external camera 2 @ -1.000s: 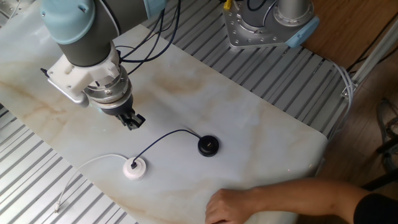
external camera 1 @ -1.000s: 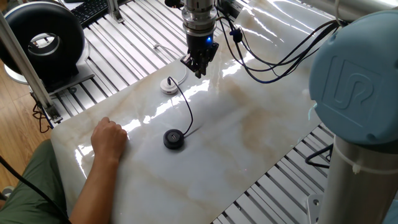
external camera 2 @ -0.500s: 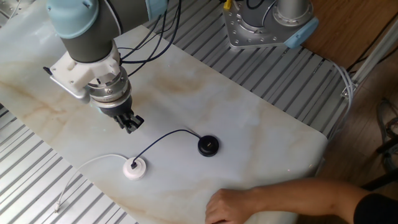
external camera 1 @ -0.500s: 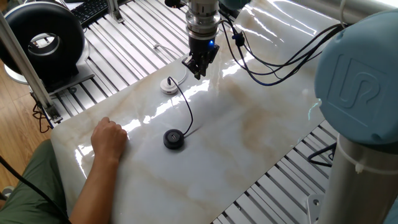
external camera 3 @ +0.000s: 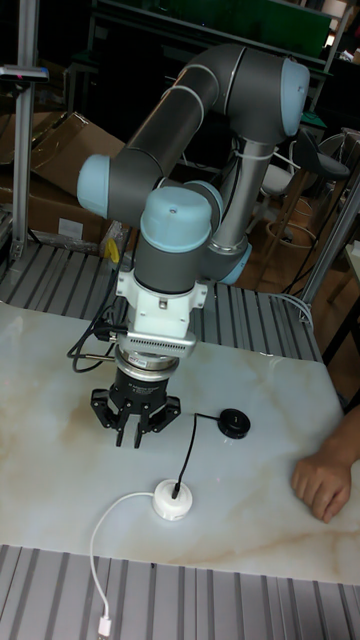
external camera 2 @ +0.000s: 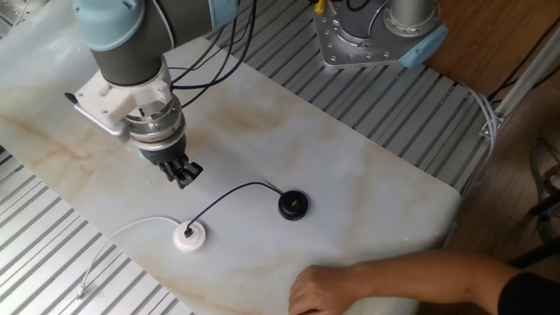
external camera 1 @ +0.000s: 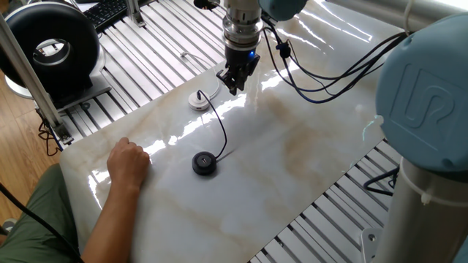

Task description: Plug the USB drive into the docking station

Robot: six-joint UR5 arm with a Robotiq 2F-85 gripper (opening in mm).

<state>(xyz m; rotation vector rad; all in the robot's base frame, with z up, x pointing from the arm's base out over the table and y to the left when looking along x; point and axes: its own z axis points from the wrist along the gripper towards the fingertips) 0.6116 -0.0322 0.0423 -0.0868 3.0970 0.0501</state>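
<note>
Small black USB drive (external camera 2: 187,233) on its thin black cable already stands in the flat round white docking disc (external camera 2: 189,237) near the marble bench (external camera 2: 367,166) edge; insertion looks done. Robot's black two-finger hand (external camera 2: 184,174) hovers beside the disc, fingers nearly together, holding nothing.

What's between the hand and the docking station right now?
Only bare marble. In the tall fixed view the hand hangs above the table, up and to the side of the docking station, where the USB drive already sits; nothing lies between.
</note>
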